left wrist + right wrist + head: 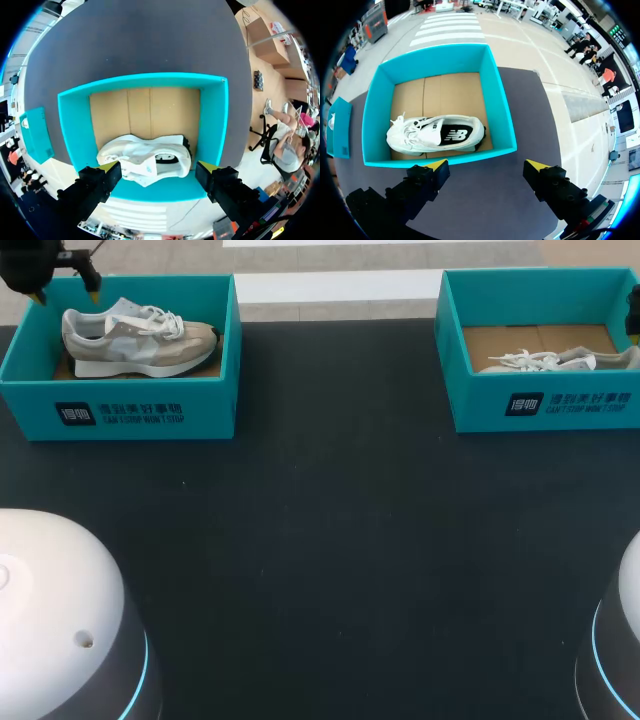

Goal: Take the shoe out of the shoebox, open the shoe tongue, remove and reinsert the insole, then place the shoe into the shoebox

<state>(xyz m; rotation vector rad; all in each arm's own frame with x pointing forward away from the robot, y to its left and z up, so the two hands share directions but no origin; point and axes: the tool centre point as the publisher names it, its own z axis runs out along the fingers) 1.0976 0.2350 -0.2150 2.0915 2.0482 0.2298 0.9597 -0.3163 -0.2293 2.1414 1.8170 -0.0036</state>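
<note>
- Left gripper point(159, 169): released, fingers wide apart, nothing between them. It hangs over the far outer corner of the left box point(120, 412).
- Left shoe point(135, 337): inside the left box, on its sole on the cardboard floor, toe towards the bench's point(330, 540) middle. From my left wrist it lies just ahead of the gripper, close against the nearest box wall, clear of both fingers.
- Right gripper point(487, 165): released, fingers wide apart and empty. It hangs over bare bench just outside the near wall of the right box point(501, 107).
- Right shoe point(437, 135): inside the right box, lengthwise along the wall nearest the gripper, laces showing. I cannot tell whether it rests on its sole or its side.
- Both boxes stand open, well apart, at the bench's far corners.
</note>
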